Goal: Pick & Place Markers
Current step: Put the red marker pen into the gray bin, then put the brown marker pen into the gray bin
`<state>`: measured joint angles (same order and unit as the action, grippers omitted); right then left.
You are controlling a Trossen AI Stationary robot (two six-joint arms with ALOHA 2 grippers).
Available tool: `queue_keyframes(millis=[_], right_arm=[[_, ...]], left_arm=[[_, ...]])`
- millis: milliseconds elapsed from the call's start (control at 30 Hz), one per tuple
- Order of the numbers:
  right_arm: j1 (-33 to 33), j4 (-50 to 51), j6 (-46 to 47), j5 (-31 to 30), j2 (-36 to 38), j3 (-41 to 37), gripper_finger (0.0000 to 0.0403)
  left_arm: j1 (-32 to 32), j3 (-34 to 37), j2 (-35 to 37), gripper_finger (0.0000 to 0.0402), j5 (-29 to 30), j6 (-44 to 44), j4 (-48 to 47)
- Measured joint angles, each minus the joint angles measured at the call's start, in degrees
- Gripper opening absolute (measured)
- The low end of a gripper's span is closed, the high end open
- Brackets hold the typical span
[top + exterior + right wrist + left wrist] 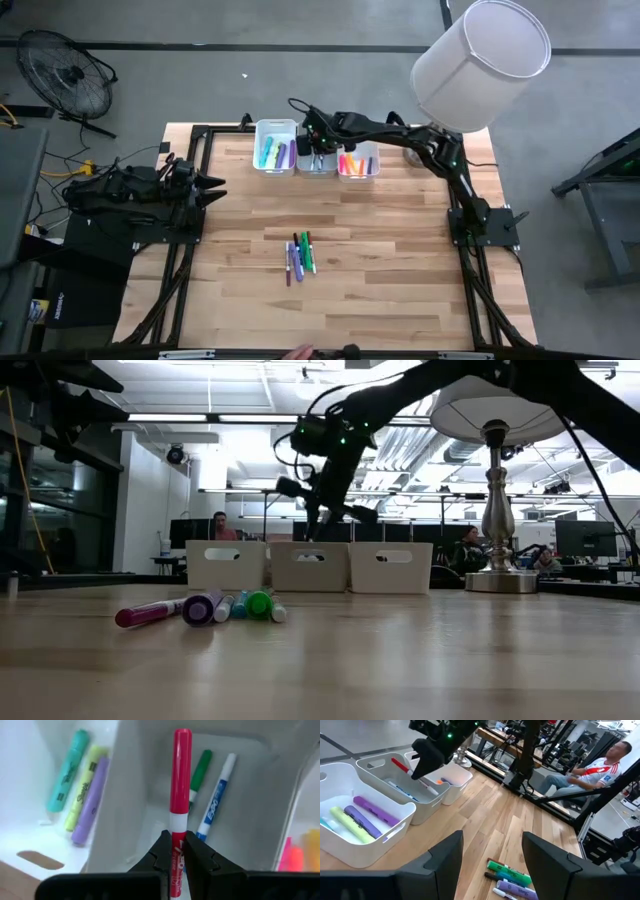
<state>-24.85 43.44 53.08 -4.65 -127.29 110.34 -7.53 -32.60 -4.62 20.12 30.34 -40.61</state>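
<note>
Three white bins stand in a row at the table's far side. The left bin (275, 147) holds teal, yellow and purple markers (82, 790). My right gripper (318, 148) hangs over the middle bin (316, 162), shut on a red marker (181, 770). Green and blue markers (210, 795) lie on that bin's floor. The right bin (358, 163) holds orange and pink ones. Several green, purple and teal markers (300, 255) lie loose on the table's middle. My left gripper (492, 865) waits open at the table's left side, holding nothing. My right gripper pinches the red marker's red-and-white barrel (176, 837) between its two fingers, well back from the marker's red end (182, 740). The fingers slant steeply down from above, and the marker lies across them, sticking out on both sides. It hangs clear above the middle bin's floor (399, 765).
A table lamp with a white shade (480, 65) stands at the far right corner, its base (497, 580) beside the right bin. A fan (65, 70) stands on the floor beyond the far left. People sit in the room behind (600, 767). Bare wood lies around the loose markers.
</note>
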Motion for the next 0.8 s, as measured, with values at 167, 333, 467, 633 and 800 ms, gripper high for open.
queue_keyframes(millis=[167, 333, 467, 633, 800], right_arm=[[-0.7, 1.0, 0.7, 0.5, -1.0, 0.0, 0.0029], [-1.0, 0.9, 0.0, 0.8, -0.9, 0.1, 0.0032], [-1.0, 0.8, -0.8, 0.6, -0.9, 0.0, 0.0044], [-1.0, 0.8, -1.0, 0.6, -0.9, 0.1, 0.0073], [-0.7, 0.8, -1.1, 0.0, -0.9, 0.0, 0.0106]], left_arm=[[0.0, 0.0, 0.0, 0.0202, 0.0, 0.0, 0.0], [0.0, 0.0, 0.0, 0.0202, 0.0, 0.0, 0.0], [0.0, 0.0, 0.0, 0.0202, 0.0, 0.0, 0.0], [0.0, 0.0, 0.0, 0.0202, -0.1, 0.0, 0.0], [0.0, 0.0, 0.0, 0.0202, -0.1, 0.0, 0.0]])
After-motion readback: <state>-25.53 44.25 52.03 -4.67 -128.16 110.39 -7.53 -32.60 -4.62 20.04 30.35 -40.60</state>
